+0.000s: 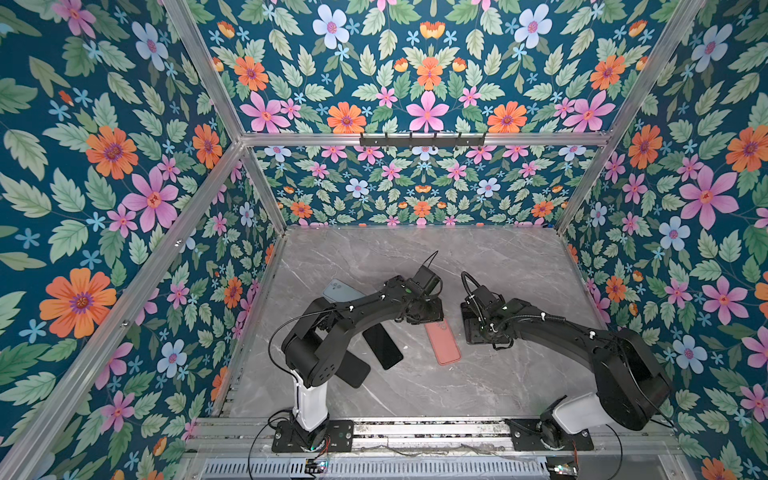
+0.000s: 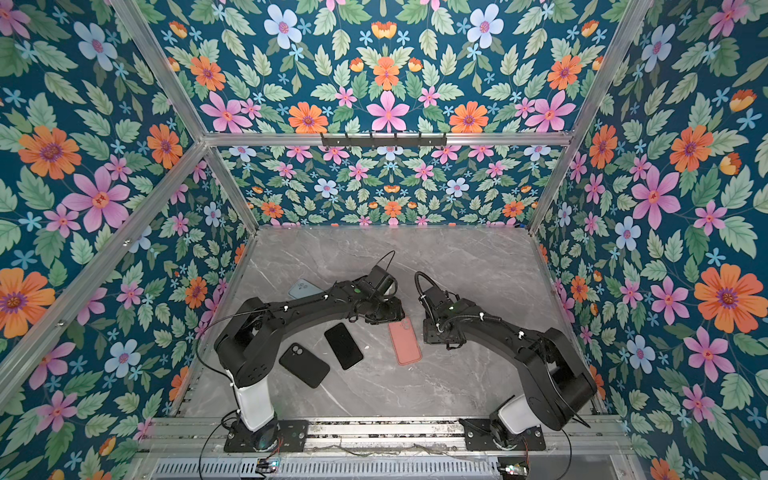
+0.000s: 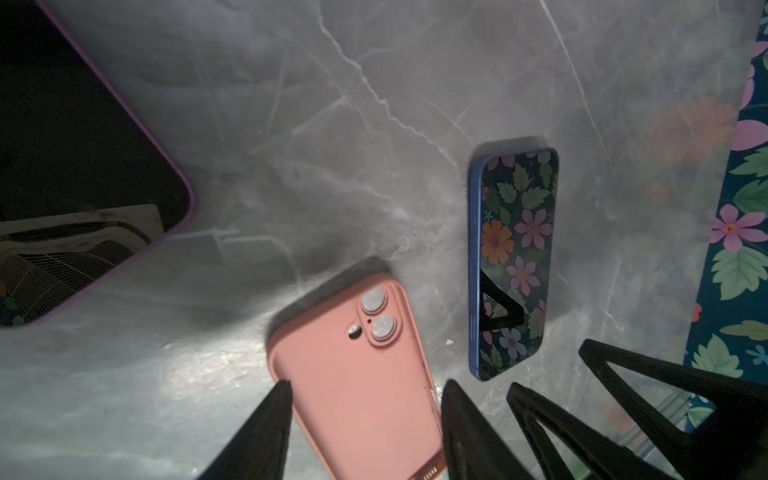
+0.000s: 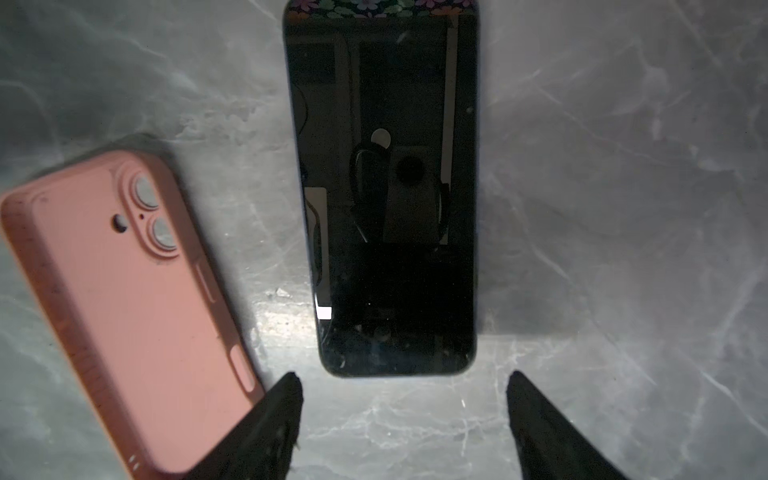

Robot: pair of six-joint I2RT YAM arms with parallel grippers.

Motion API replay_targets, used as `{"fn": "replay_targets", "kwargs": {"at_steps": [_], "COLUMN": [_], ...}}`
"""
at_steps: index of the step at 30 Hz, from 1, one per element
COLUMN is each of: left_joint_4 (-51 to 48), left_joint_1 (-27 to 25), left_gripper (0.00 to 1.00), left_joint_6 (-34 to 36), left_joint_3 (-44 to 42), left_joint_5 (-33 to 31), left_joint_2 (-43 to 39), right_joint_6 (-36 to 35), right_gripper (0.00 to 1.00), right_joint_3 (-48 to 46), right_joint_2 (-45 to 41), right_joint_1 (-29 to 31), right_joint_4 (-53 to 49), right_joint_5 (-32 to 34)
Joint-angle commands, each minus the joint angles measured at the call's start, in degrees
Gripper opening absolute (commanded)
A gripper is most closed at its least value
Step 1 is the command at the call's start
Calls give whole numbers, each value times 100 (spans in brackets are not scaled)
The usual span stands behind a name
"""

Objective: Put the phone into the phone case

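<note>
A pink phone case (image 1: 444, 345) (image 2: 405, 345) lies open side up on the grey marble table (image 1: 415, 382), and grey shows in its camera holes. My left gripper (image 3: 368, 384) (image 1: 426, 318) stands open astride its far end, one finger at each long edge. A blue-edged phone (image 4: 386, 187) (image 3: 515, 266) lies screen up beside the case. My right gripper (image 4: 403, 376) (image 1: 478, 311) is open just short of that phone's near end, holding nothing. Its fingers (image 3: 594, 353) also show in the left wrist view. In both top views the right arm covers most of this phone.
Left of the pink case lie a black phone (image 1: 382, 347) (image 2: 344, 346) and a black case (image 2: 303, 365). A pale blue phone (image 1: 338, 291) lies partly under the left arm. A purple-rimmed dark screen (image 3: 83, 145) shows in the left wrist view. Floral walls enclose the table.
</note>
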Motion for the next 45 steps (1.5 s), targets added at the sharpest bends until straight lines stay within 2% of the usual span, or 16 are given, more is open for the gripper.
{"fn": "replay_targets", "kwargs": {"at_steps": [1,7,17,26,33,45], "left_joint_4": [-24,-23,-261,-208,-208,-62], "left_joint_1": [71,112,277,279,279,412], "left_gripper": [63,65,66,66,66,66], "left_joint_6": [135,247,625,652,661,697], "left_joint_3": [31,174,624,1040,1338,1638], "left_joint_5": [14,128,297,520,598,949], "left_joint_2": [-43,83,461,836,1075,1427], "right_joint_6": [-4,-64,-177,-248,-230,-255], "right_gripper": [82,86,86,85,81,70], "right_joint_3": [85,175,375,426,371,242], "right_joint_2": [105,243,522,824,1127,1136], "right_joint_1": [-14,-64,-206,-313,-314,-355], "right_joint_4": [10,95,173,223,337,534], "right_joint_5": [-23,-93,-164,-190,-241,-434]}}
